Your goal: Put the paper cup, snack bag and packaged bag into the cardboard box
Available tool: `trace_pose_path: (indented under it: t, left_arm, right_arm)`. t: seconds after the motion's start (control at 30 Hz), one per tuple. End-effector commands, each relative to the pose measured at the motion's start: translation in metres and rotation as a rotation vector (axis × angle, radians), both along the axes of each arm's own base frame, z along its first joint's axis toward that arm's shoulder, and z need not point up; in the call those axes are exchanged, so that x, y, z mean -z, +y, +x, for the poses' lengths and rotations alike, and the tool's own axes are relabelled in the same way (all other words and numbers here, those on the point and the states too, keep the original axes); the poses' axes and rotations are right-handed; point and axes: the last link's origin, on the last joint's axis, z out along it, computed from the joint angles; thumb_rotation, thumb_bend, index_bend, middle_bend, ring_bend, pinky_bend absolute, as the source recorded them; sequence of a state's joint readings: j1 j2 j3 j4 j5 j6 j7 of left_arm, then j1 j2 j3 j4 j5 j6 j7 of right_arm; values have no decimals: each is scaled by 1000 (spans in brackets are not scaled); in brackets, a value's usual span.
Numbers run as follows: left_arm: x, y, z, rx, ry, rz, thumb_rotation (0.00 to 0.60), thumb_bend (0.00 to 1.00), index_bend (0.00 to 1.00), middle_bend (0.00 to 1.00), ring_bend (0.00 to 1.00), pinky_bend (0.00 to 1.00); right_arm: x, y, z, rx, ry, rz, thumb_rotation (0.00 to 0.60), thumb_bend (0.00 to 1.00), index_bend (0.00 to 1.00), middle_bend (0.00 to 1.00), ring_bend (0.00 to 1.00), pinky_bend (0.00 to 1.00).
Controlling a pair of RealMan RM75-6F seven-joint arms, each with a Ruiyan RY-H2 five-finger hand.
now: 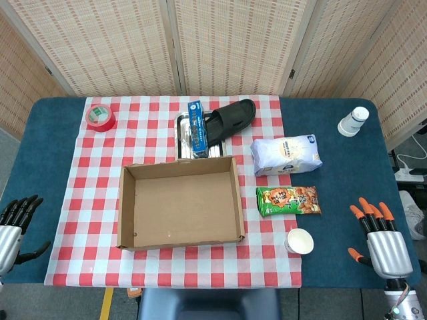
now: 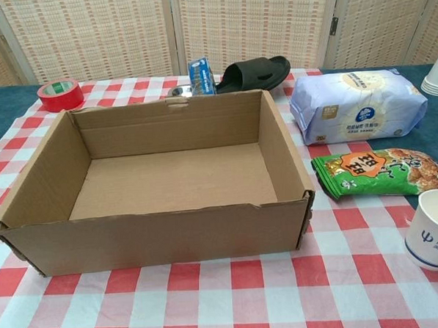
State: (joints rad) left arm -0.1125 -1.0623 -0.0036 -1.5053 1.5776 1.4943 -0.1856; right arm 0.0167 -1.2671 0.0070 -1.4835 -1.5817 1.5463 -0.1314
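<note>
An empty cardboard box [image 1: 128, 213] [image 2: 43, 180] sits open-topped at the middle of the checked cloth. To its right lie a white-blue packaged bag [image 1: 287, 154] [image 2: 357, 105] and, nearer me, a green snack bag [image 1: 289, 200] [image 2: 381, 172]. A white paper cup [image 1: 299, 241] [image 2: 435, 230] stands upright in front of the snack bag. My left hand [image 1: 15, 227] hovers open at the table's left front corner. At the right front edge my right hand [image 1: 380, 237], with orange fingertips, is open, well right of the cup. Neither hand shows in the chest view.
Behind the box are a black slipper [image 1: 233, 119] [image 2: 258, 72], a blue carton [image 1: 196, 128] [image 2: 201, 75] on a metal tray [image 1: 181, 127], and a red tape roll [image 1: 100, 117] [image 2: 59, 94] at back left. Stacked cups [image 1: 353, 121] stand back right.
</note>
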Motion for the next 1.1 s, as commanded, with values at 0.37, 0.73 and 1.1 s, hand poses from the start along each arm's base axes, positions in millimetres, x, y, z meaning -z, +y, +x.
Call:
trace_pose_path:
  t: [0.37, 0.73, 1.1]
  left_arm:
    - [-3, -6, -1, 12, -24, 9, 600, 225, 0, 0, 0, 0]
    - [0, 1, -3, 0, -25, 2, 600, 225, 0, 0, 0, 0]
    - [-4, 7, -7, -7, 7, 106, 600, 225, 0, 0, 0, 0]
  right_arm:
    - [2, 0, 7, -25, 3, 7, 600, 0, 129, 0, 0, 0]
    - [-3, -1, 9, -15, 9, 3, 600, 0, 129, 0, 0, 0]
    - [-13, -12, 37, -28, 64, 131, 600, 0, 80, 0, 0, 9]
